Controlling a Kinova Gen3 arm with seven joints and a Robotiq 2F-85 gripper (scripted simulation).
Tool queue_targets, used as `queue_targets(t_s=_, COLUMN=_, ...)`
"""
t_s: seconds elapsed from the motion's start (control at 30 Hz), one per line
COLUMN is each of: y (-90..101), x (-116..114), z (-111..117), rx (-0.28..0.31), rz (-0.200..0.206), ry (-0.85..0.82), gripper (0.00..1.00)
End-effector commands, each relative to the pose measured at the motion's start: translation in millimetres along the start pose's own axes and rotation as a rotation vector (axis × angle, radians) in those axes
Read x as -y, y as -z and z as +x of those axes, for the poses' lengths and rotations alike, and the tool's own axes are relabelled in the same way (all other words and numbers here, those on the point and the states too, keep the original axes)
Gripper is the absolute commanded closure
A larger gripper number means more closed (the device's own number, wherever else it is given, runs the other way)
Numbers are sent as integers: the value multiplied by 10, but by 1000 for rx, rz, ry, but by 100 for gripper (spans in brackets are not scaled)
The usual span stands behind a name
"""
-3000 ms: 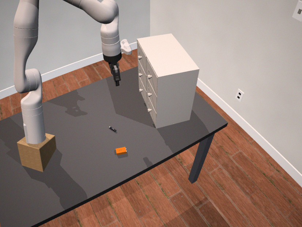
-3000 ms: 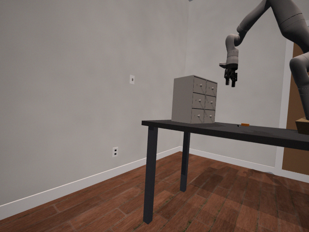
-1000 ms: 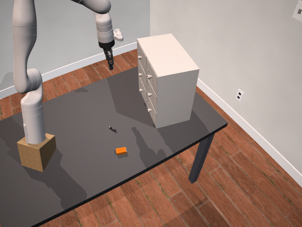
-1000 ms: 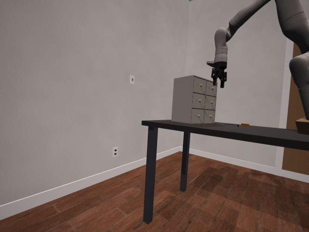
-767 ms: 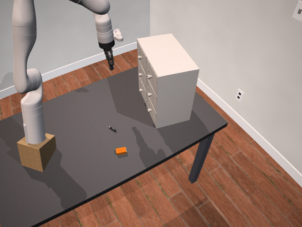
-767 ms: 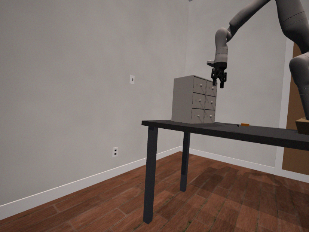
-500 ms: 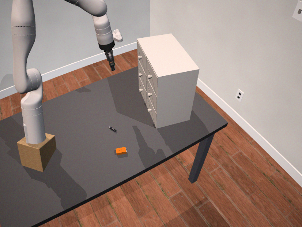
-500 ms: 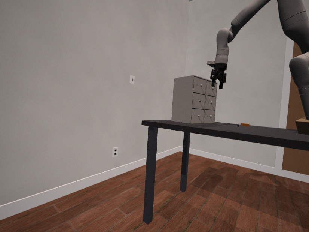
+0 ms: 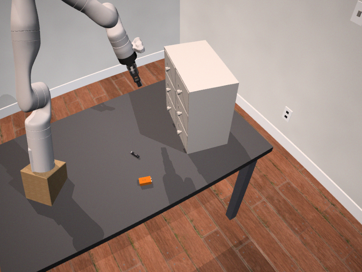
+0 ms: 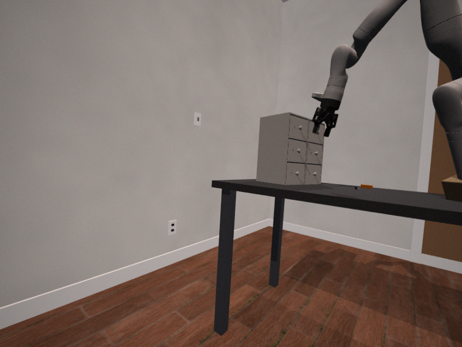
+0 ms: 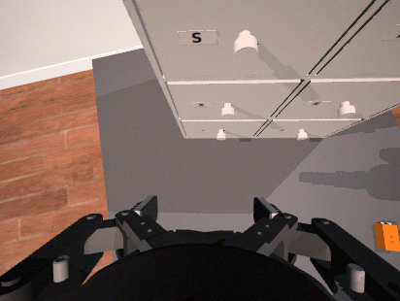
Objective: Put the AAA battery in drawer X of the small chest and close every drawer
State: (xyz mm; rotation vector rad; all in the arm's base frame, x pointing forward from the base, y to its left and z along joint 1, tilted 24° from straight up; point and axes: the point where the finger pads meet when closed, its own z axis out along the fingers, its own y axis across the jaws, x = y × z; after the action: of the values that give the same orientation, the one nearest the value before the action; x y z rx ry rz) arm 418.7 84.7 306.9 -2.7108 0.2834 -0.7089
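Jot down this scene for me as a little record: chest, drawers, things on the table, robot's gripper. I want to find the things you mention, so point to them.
chest: pale, standing on the dark table (image 9: 96, 140) (image 10: 391, 202)
drawers: six, all pushed in
readable label: S, on an upper drawer (image 11: 218, 60)
on table: small dark battery (image 9: 135, 155) (image 10: 357, 188); orange block (image 9: 145, 180) (image 10: 366, 186) (image 11: 387, 237)
gripper (image 9: 139, 85) (image 10: 321, 133) (image 11: 205, 207): open, raised before the chest, holding nothing
X label: cannot tell where

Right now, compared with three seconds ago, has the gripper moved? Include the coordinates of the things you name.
Yes, left in the exterior view: the gripper (image 9: 139, 84) (image 10: 321, 132) (image 11: 205, 207) was right of the chest (image 9: 209, 116) (image 10: 274, 149) (image 11: 194, 60); now it overlaps the chest's upper right part.
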Motion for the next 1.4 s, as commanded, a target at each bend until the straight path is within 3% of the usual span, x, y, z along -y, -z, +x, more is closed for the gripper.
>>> queue_targets(t_s=0.0, y=-38, x=-7, z=-42, rx=-30, rz=-4, ry=6, gripper=0)
queue_targets(t_s=0.73, y=-370, x=-4, z=99, rx=-333, rz=-3, ry=7, gripper=0)
queue_targets(t_s=0.8, y=-370, x=-4, z=99, rx=-333, rz=-3, ry=7, gripper=0)
queue_targets(t_s=1.3, y=-616, x=23, z=202, rx=-544, rz=0, ry=2, gripper=0)
queue_targets(t_s=1.37, y=-616, x=23, z=202, rx=-544, rz=0, ry=2, gripper=0)
